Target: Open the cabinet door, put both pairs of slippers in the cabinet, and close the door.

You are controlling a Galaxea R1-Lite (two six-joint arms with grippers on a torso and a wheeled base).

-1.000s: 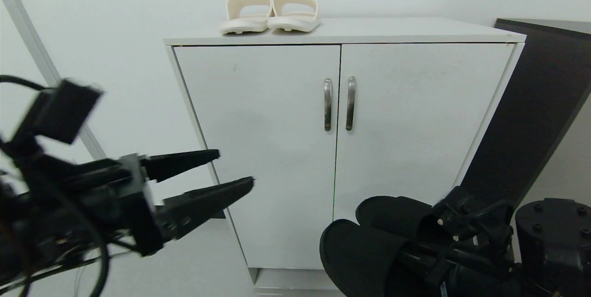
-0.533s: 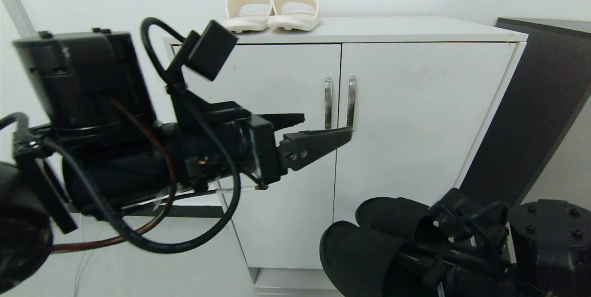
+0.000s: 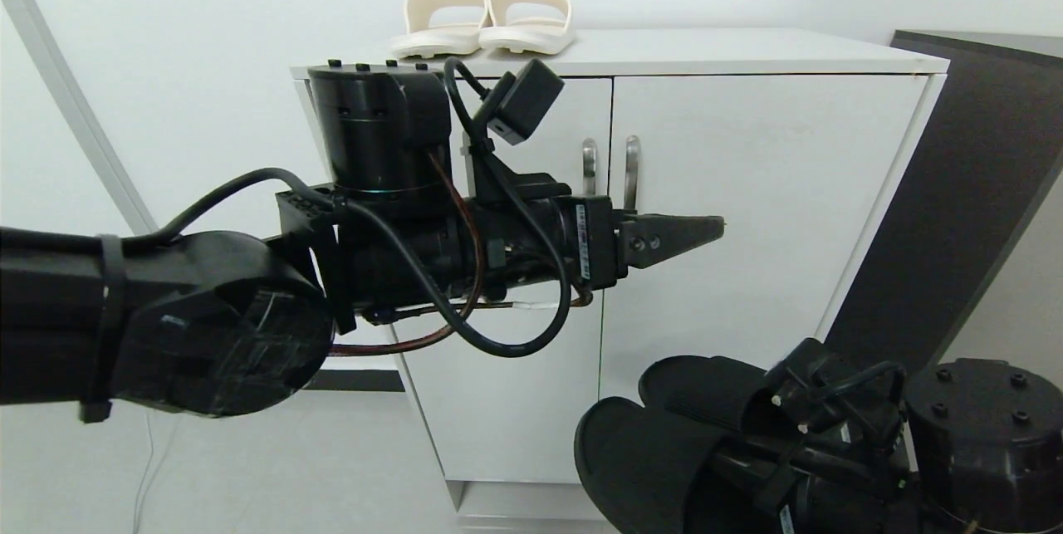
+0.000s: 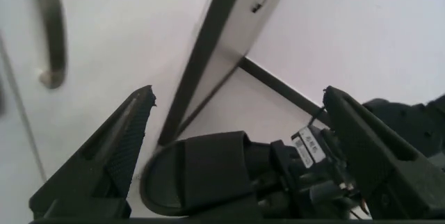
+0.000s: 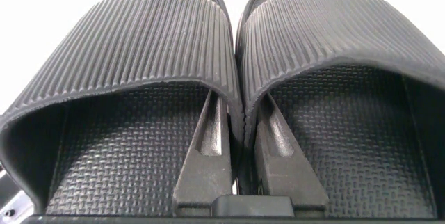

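Progress: stands at an early stage, judging from the present layout.

Cream slippers [image 3: 484,19]: sit side by side on the left part of the cabinet top [image 3: 747,52], not yet stowed.

Left door [image 3: 507,418]: shut, flush with its neighbour.

Door handles [image 3: 589,164]: stand upright just beside each other at the centre seam, gripped by nothing.

Left claw [image 3: 698,231]: hangs spread wide in front of the right door [image 3: 764,185], just right of the handles and level with their lower ends. Closes around neither handle and looks apart from both, though hard to judge in depth.

Black slippers [image 3: 664,443]: hang low and near, in front of the cabinet's bottom right corner, side by side as a pair, outside the cabinet.

Right claw [image 5: 242,106]: pinches narrow on the two adjoining inner side walls, one finger inside each slipper, and carries the pair as one.

Done so far, apparently: only the pick-up of the black pair.

Left to do: grip a handle and swing a door open, load the black pair, fetch the cream pair from the top and load it too, then push the door shut. Probably calls first for bringing the wide left claw back onto the right handle, the nearest one.
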